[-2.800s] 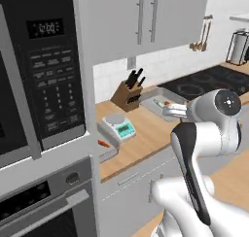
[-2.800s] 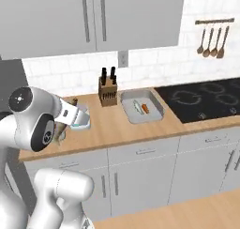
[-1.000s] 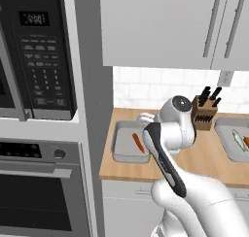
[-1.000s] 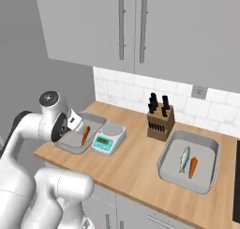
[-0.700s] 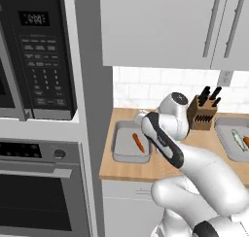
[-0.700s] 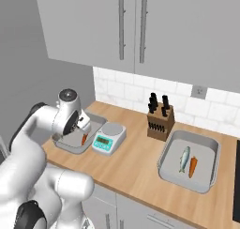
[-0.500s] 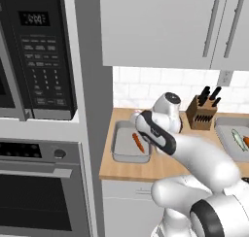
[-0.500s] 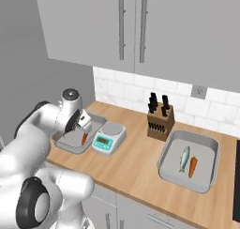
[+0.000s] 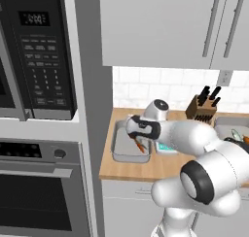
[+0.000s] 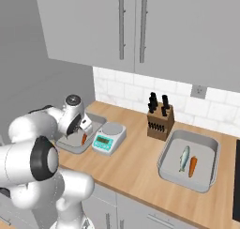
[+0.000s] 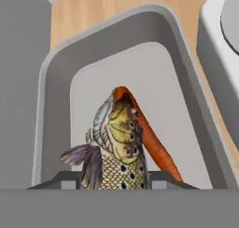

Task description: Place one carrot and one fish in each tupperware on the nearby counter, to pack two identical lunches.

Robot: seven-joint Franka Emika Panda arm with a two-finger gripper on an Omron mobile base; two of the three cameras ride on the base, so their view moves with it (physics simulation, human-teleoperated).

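The gripper [image 11: 116, 185] grasps a fish [image 11: 116, 143] at centre frame, head over the tupperware [image 11: 56, 82] — apparently touching a carrot [image 11: 156, 147] just right.

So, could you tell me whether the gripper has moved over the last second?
Yes. In the right base view the gripper has dropped toward the left tupperware, measured against the scale, carrying the fish.

Glossy white rounded arm [image 9: 194, 139] with dark joint rings
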